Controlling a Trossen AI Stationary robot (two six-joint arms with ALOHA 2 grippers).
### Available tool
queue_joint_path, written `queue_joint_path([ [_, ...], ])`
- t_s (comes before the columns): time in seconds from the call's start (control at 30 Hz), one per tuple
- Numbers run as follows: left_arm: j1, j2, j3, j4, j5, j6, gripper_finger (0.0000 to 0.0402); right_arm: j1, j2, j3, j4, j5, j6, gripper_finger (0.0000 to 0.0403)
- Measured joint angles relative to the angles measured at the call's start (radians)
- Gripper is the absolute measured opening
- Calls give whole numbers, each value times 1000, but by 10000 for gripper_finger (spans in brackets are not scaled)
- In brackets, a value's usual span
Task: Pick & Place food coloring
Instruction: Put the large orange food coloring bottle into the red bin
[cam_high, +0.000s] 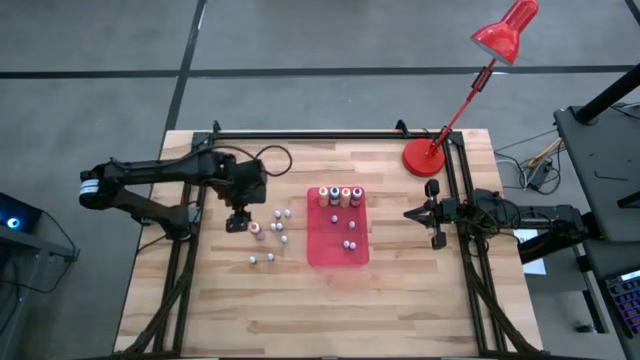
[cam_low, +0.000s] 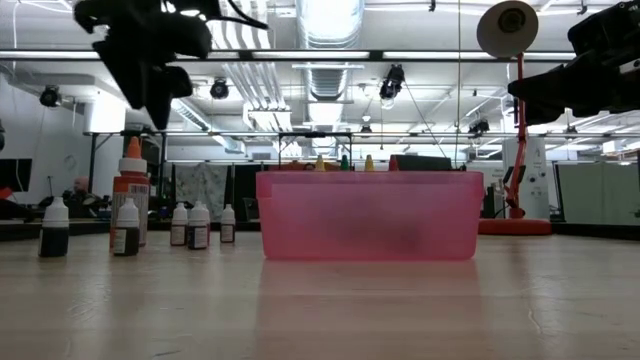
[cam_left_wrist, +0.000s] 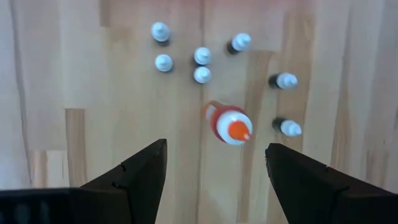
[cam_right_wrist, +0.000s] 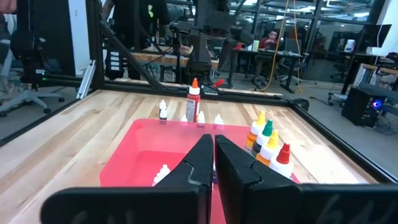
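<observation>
Left pincer (cam_left_wrist: 214, 165) above upright orange-capped bottle (cam_left_wrist: 228, 123)

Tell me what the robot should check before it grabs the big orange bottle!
1. Left gripper open: ok, fingers spread wide.
2. Gripper above the orange-capped bottle: ok, it hangs over the bottle, not yet around it.
3. Bottle standing upright: ok in the low view.
4. Room around it: cannot tell; a small bottle stands close beside.
5. Space in the red tray: ok, bare floor shows.
6. Right gripper out of the way: ok, shut, waiting beside the tray.
</observation>
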Motion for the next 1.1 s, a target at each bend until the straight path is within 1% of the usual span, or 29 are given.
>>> queue_joint_path([
  [0.17,-31,-54,-30,1,1,68,243,0,0,0,0,0,-1,9],
  [0.43,-61,-73,-34,3,1,163,243,0,0,0,0,0,1,9],
  [0.93,-104,29,-37,55,-1,178,243,0,0,0,0,0,0,9],
  [1.1,-120,30,-83,109,-1,162,243,0,0,0,0,0,0,9],
])
